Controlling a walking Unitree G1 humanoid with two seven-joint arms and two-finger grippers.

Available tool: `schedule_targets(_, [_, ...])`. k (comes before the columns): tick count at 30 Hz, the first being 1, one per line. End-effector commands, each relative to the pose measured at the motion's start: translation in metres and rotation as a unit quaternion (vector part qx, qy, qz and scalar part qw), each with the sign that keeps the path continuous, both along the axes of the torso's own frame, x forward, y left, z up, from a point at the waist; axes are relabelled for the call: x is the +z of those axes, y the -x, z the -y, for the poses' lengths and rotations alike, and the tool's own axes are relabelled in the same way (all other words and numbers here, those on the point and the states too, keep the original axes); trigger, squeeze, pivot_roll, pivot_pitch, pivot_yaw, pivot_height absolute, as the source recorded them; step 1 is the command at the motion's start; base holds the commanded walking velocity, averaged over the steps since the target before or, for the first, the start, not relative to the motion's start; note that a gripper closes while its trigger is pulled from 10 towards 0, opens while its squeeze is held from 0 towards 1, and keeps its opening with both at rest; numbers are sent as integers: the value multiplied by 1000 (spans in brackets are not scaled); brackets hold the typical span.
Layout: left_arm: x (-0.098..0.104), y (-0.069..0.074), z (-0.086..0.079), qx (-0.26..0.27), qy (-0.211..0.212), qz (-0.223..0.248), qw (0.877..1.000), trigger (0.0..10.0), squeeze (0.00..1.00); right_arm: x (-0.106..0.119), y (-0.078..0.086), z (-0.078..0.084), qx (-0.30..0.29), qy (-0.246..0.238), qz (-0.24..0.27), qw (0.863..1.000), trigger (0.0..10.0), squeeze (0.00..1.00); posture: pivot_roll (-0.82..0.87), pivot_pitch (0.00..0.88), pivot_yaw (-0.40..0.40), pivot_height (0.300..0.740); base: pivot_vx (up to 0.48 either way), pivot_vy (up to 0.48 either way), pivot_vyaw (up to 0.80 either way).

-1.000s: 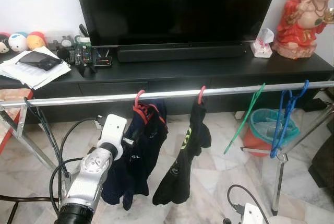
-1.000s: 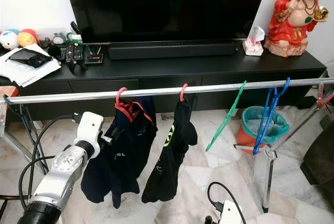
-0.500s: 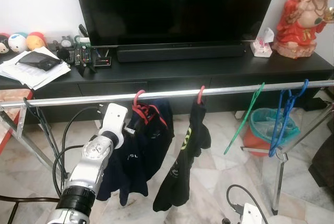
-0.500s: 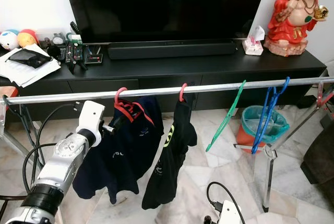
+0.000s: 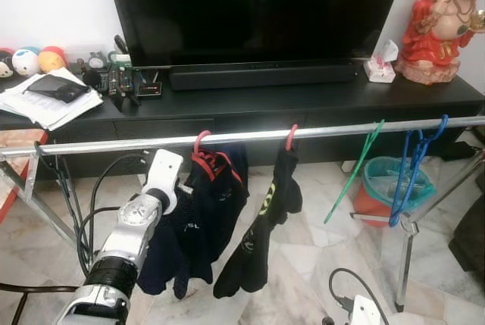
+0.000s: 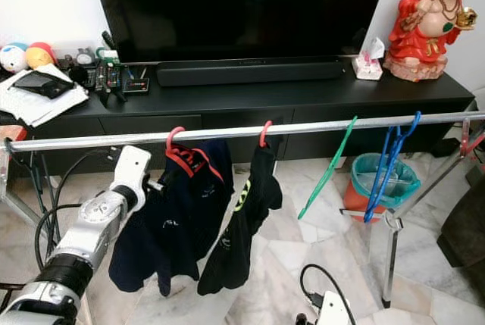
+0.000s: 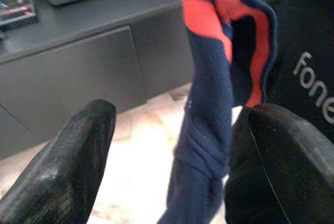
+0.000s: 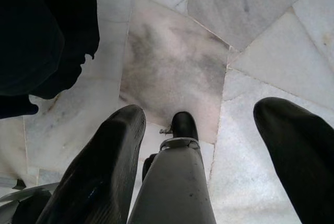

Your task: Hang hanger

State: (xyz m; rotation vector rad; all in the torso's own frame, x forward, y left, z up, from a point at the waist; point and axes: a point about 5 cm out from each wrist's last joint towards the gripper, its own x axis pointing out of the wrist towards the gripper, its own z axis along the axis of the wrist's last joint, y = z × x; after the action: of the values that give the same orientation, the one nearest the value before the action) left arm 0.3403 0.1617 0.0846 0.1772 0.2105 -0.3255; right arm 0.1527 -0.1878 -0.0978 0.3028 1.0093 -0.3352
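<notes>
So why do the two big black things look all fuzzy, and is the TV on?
Left wrist view: the left gripper fingers sit so close to the camera that they blur, while the navy shirt looks sharper. Left eye view: the TV screen is dark, evenly lit room.

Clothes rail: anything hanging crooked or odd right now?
Yes. The black garment hangs bunched from one side of its red hanger, trailing off at a slant. The green hanger also hangs askew on the rail. The navy shirt sits between the left gripper's open fingers.
</notes>
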Motion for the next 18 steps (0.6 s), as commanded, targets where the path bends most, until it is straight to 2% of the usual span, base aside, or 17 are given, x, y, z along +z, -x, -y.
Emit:
schedule_targets(1, [1,-3,2,-8,3,-2,1000,10000,0,-1,2,1,-5,0,0,1000,10000,0,202,0,-25,736,0,0,0])
schedule_targets(12, [-8,-4,4,-1,-3,-17,1000,10000,0,-1,3,1,-3,0,-2,1000,10000,0,201,0,-25,736,0,0,0])
schedule_targets(18, [-14,-3,9,0,12,-32,999,10000,0,-1,2,1,-5,-1,0,1000,10000,0,197,0,-27,736,0,0,0])
